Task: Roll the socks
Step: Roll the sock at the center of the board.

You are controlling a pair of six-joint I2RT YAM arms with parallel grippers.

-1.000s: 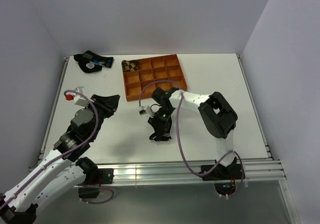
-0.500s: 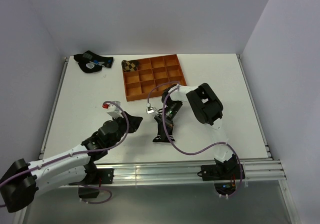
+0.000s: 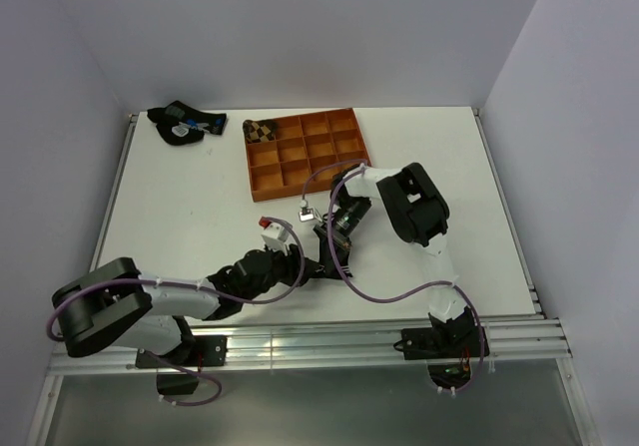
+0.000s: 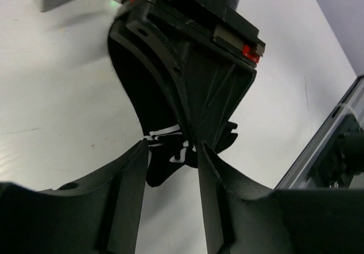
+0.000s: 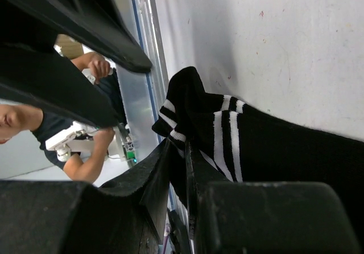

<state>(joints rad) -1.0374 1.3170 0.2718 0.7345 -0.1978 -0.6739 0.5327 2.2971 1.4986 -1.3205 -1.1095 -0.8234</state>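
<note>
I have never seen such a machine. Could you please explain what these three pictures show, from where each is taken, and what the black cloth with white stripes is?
These are two robot arms, the left arm and the right arm, fixed at the near edge of a white table. Each ends in a two-finger gripper. The wide picture comes from a camera above and behind them; the two close pictures come from cameras on the wrists. The right gripper is shut on the cloth, a black sock with white stripes. The left gripper is open, with the sock's end seen between its fingers. Further back lie an orange tray with a brown-and-black argyle sock in its far left compartment, and a dark sock bundle near the far left corner.
</note>
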